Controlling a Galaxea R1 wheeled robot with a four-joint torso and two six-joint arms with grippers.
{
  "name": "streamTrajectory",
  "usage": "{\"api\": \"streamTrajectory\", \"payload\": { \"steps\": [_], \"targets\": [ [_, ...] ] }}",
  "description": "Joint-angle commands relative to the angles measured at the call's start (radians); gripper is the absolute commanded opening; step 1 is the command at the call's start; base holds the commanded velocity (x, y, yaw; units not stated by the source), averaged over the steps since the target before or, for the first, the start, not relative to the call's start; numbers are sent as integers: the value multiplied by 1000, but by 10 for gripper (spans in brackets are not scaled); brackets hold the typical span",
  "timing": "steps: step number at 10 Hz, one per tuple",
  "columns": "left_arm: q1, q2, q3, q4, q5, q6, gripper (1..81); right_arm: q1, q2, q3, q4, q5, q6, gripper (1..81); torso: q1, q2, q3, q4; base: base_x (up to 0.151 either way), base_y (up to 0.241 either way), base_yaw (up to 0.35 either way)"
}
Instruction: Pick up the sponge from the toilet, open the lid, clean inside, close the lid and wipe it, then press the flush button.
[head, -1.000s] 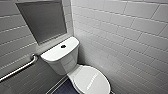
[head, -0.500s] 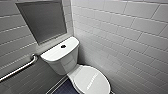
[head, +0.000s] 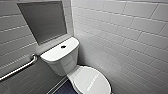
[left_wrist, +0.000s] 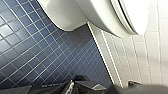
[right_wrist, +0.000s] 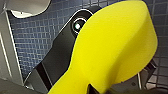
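While the right gripper (right_wrist: 96, 88) clamps the sponge (right_wrist: 115, 45) above blue floor tiles (right_wrist: 32, 32), the lid (head: 91, 80) lies shut on the toilet (head: 71, 71), long axis running out from the tank (head: 60, 51) toward the robot.

The head camera sits high and looks forward and down into a tiled corner. The toilet (head: 62, 60) is at middle distance below it, with the tank (head: 58, 53) in the centre and the lid (head: 91, 80) nearest. The left wrist camera is low, close over the blue floor (left_wrist: 37, 50). It faces along the floor toward the underside of the bowl (left_wrist: 82, 15) and the foot of the white wall (left_wrist: 140, 62). The right wrist camera looks at the same floor, with the sponge (right_wrist: 112, 47) very close before the lens. All three views catch part of the toilet, and the head view has a strip of floor at its near edge.
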Motion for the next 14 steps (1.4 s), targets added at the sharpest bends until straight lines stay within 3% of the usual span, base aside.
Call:
{"api": "streamTrajectory", "payload": {
  "steps": [1, 4, 6, 7, 8, 10, 11, 14],
  "targets": [
    [-82, -4, 29, 2, 38, 0, 811, -10, -8, 14, -50, -61, -3, 10, -2, 3, 0, 0, 0, 0, 0],
    [-134, 44, 23, -12, 35, -18, 811, -16, 12, 1, -61, -61, -3, 10, 22, -38, 0, 0, 0, 0, 0],
    [-184, 81, -4, -16, 35, -92, 811, -16, 26, -7, -63, -62, -3, 10, 21, -37, 0, -90, 0, 0, 0],
    [-209, 108, -46, -16, 38, -141, 811, -16, 29, -9, -63, -62, -3, 10, 21, -37, 0, -106, 0, 0, 0],
    [-227, 136, -75, -16, 43, -173, 811, -26, 35, -9, -63, -67, -3, 10, 21, -37, 0, -29, 0, 0, 0],
    [-247, 171, -116, -18, 39, -218, 811, -42, 51, -18, -63, -70, -3, 10, 21, -37, 0, -87, 0, 0, 0],
    [-257, 185, -139, -20, 36, -255, 811, -62, 72, -38, -61, -70, -2, 10, 21, -37, 0, -101, 0, 0, 0],
    [-269, 222, -190, -20, 30, -381, 811, -110, 166, -133, -60, -69, -2, 10, 21, -37, 0, -101, 0, 0, 0]
  ]
}}
